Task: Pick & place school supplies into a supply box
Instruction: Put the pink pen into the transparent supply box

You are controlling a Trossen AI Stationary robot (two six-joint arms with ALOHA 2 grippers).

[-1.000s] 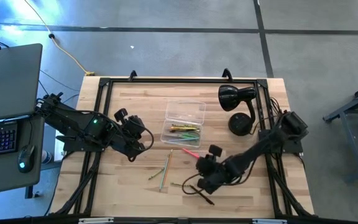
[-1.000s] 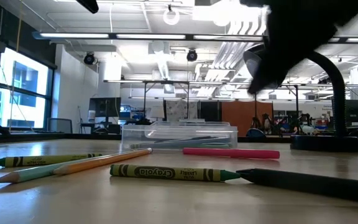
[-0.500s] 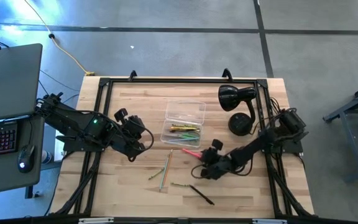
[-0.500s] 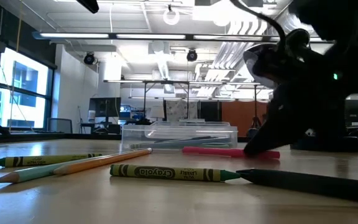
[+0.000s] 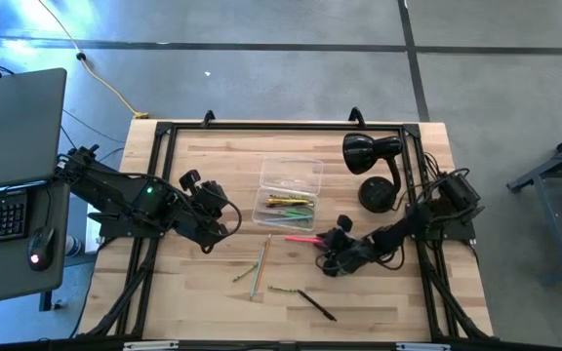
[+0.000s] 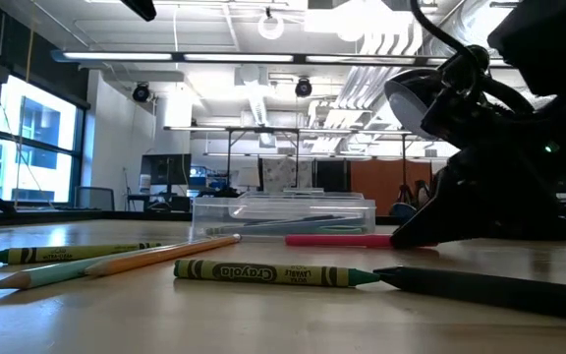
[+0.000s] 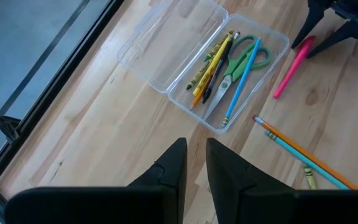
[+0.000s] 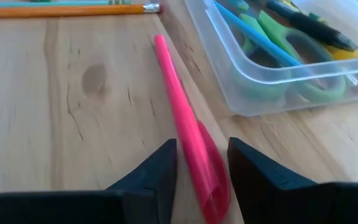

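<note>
The clear supply box [image 5: 289, 191] lies open on the table with yellow pencils, a blue pencil and green scissors [image 7: 244, 59] inside. A pink pen [image 5: 301, 238] lies flat just near of the box. My right gripper [image 5: 324, 246] is open and low at the pen's right end, one finger on each side of it [image 8: 202, 143]. Orange and light-blue pencils [image 5: 260, 263], green crayons [image 6: 263, 272] and a black pen [image 5: 317, 305] lie loose toward the near edge. My left gripper [image 5: 224, 219] hovers part open to the left of the box [image 7: 194, 146]. My right gripper's fingers [image 8: 160, 168] come in low from the table's right and lie along the pink pen, straddling its right end [image 8: 207, 155]. The pen lies flat on the table. Whether the fingers touch it, I cannot tell.
A black desk lamp [image 5: 374, 166] stands at the far right, close behind my right arm. A black frame rail [image 5: 261, 127] runs around the tabletop. Bare wood [image 5: 213, 166] shows left of the box and along the far side.
My right gripper has moved from above the black pen near the table's near edge toward the far edge and down. It now sits low at the pink pen's right end. The pink pen has turned slightly; none of the other supplies has moved.
</note>
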